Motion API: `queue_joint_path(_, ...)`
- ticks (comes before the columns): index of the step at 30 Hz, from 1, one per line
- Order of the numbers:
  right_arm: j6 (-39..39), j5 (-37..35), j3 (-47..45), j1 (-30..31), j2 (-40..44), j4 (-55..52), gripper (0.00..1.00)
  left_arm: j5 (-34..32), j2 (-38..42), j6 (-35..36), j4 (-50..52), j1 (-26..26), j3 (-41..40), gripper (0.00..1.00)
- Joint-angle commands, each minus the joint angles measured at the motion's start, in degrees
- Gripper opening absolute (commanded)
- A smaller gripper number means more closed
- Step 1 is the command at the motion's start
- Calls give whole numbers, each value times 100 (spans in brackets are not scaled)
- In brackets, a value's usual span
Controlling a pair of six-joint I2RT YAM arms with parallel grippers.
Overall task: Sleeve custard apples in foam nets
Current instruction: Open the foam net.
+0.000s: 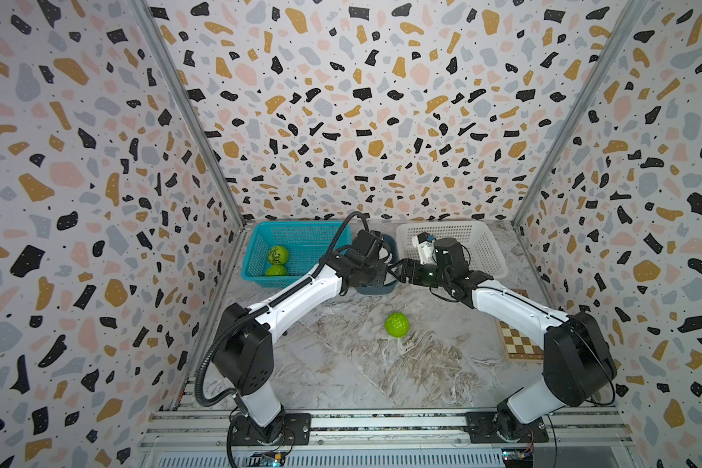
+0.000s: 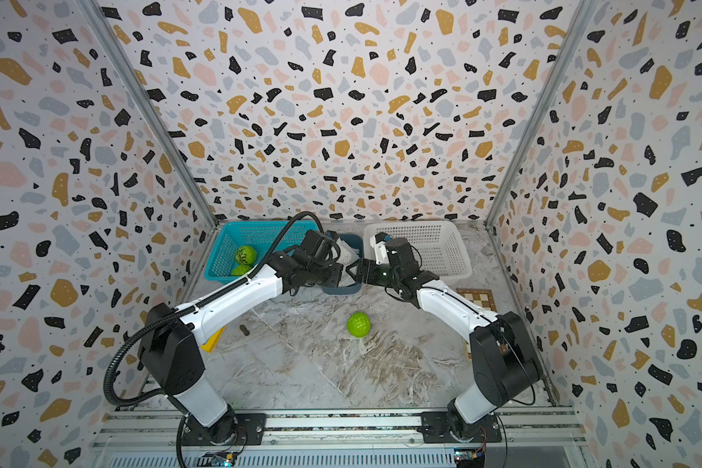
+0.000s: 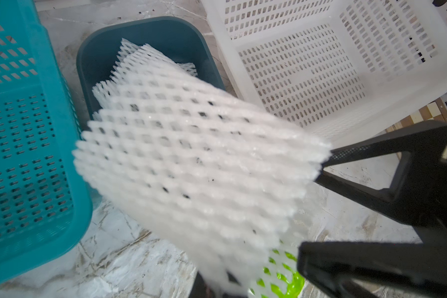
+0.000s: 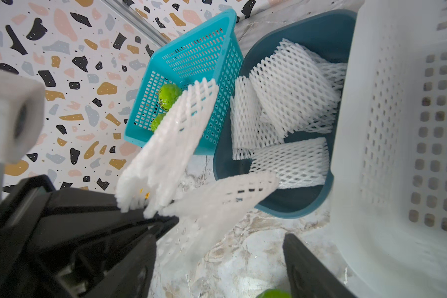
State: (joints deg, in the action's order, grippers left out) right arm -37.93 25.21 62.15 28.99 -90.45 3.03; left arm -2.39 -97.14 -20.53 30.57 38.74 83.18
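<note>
Lab robot test cell, not a home: terrazzo-print backdrop walls [image 1: 361, 101] on three sides, aluminium corner posts [image 1: 186, 109], marble-print table [image 1: 341, 372], left arm [image 1: 300, 300] and right arm [image 1: 515, 312] bolted to an extrusion rail [image 1: 381, 421], bare circuit board [image 1: 268, 460] and loose wiring at the front.

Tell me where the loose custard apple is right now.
In both top views the loose custard apple lies alone on the marble tabletop, between the two arms, nearer the camera than the dark blue tub.

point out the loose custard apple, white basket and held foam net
loose custard apple [image 1: 396, 324], in a top view, middle of the fruit
white basket [image 1: 483, 243], in a top view, bare floor inside
held foam net [image 3: 191, 160], left wrist view, middle of the mesh
</note>
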Motion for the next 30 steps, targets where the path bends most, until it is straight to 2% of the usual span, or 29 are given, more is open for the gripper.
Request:
queue_joint_path(1, -73, 32, 286, 39, -139, -3, 75, 22, 2, 67, -233, -13, 115, 0)
queue_joint_path(6, -93, 19, 394, 44, -374, -44, 66, -6, 7, 93, -244, -7, 116, 0)
queue_joint_path(9, -105, 75, 458, 45, -510, -32, 51, 2, -28, 111, -262, -7, 122, 0)
queue_joint_path(13, -36, 53, 504, -40, -571, -57, 24, 80, -110, 159, -253, -63, 196, 0)
queue_joint_path(18, 13, 11, 390, -217, -510, -70, 5, 349, -205, 121, -319, -238, 227, 1)
queue_joint_path(27, 126, -203, -45, -449, -91, -129, 1, 840, -539, 40, -301, -503, 456, 35)
queue_joint_path(30, 167, -192, -213, -556, 146, -134, 1, 880, -604, 32, -218, -542, 512, 37)
